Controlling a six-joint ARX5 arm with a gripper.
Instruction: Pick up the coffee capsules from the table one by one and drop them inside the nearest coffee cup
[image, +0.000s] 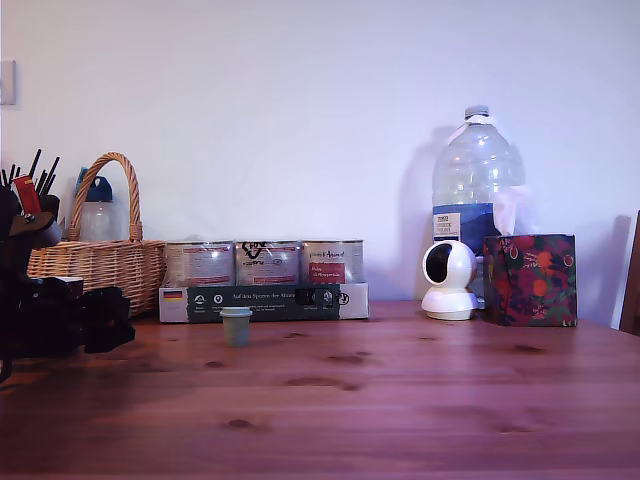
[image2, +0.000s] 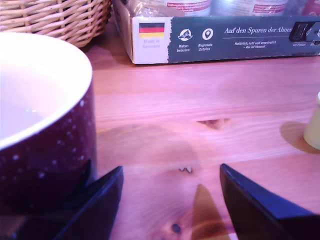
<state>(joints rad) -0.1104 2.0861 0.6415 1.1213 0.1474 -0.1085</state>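
Note:
A small pale grey-green coffee capsule (image: 236, 326) stands upright on the reddish-brown wooden table (image: 400, 400), just in front of the dark green box. The wrist view catches only its edge (image2: 314, 126). The dark maroon coffee cup (image2: 47, 145) with a pale inside fills one side of the wrist view, close beside one finger. In the exterior view the arm hides the cup. My gripper (image2: 170, 200) is open and low over bare wood, with nothing between its dark fingers (image2: 255, 205). It sits at the exterior view's left (image: 115, 322), well apart from the capsule.
A wicker basket (image: 100, 262) stands at the back left of the exterior view. Three silver cans (image: 266, 262) sit on a dark green box (image: 265, 301). To the right are a white camera (image: 448, 282), a big water bottle (image: 477, 185) and a patterned bag (image: 530, 280).

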